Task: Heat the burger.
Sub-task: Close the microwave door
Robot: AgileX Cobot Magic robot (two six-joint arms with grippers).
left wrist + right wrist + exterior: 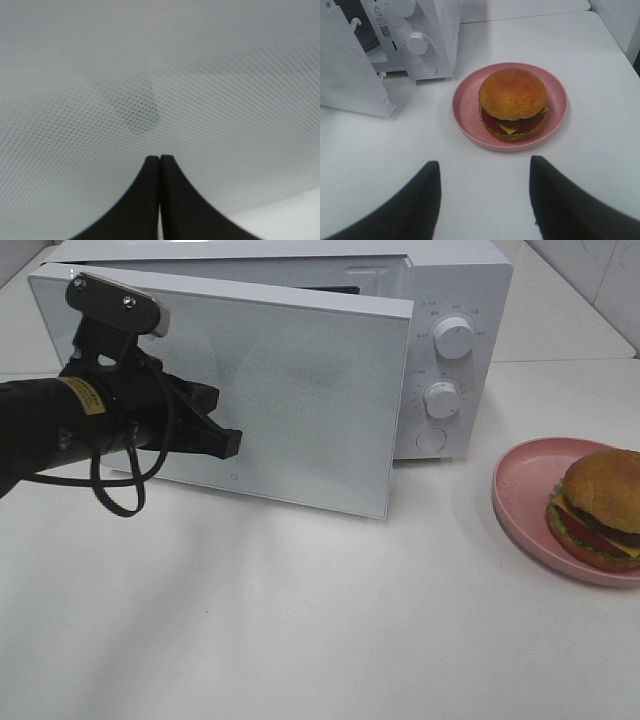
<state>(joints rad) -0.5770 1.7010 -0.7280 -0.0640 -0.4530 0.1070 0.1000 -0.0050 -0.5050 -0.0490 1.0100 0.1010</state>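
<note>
The burger sits on a pink plate on the white surface, to the right of the microwave. In the right wrist view it lies ahead of the right claw, apart from it; that claw's jaws stand well apart and hold nothing. The left claw is far from the burger, across the surface, its tip at the front of the microwave door, which stands partly open. Its jaws are pressed together, with nothing between them.

The burger has a golden-brown bun, dark patty, red tomato, yellow cheese and green lettuce; it stands upright, roughly centred on the plate.

The surface is plain white. Two knobs and a round button are on the microwave's control panel.
</note>
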